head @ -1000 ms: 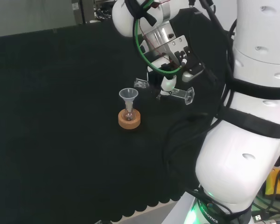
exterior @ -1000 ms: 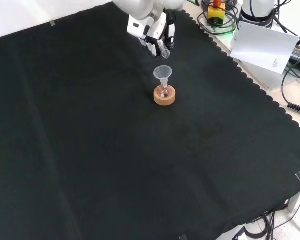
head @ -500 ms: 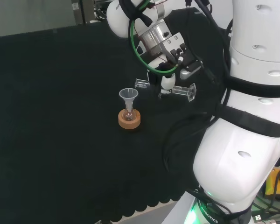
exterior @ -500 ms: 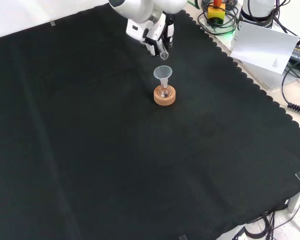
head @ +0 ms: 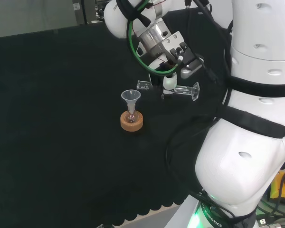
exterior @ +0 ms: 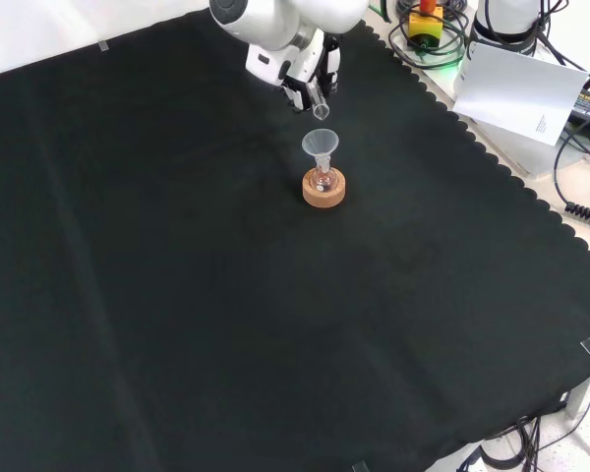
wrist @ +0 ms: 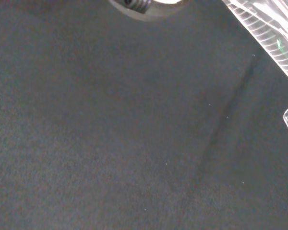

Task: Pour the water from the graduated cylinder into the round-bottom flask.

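You have wide open black cloth on the desk (exterior: 177, 295) all round the work: in the front view the flask (exterior: 323, 180) sits well clear of the scalloped right edge and of the near edge, with bare cloth to its left and in front. The flask is small and clear, seated in a cork ring (head: 132, 121), with a clear funnel (head: 130, 96) upright in its neck; what it holds is too small to tell. The cylinder (head: 170, 89) is clear plastic, lying nearly level in the air in the head view, its mouth end toward the funnel and its flat base to the right. Its mouth hangs just right of the funnel and slightly above its rim, not touching. In the wrist view its ribbed clear wall (wrist: 273, 38) crosses one corner over bare cloth. Your hand (head: 173, 66) is curled round the cylinder's middle from above, gripping it. In the front view the hand (exterior: 305, 74) reaches down from the far side, just beyond the funnel.
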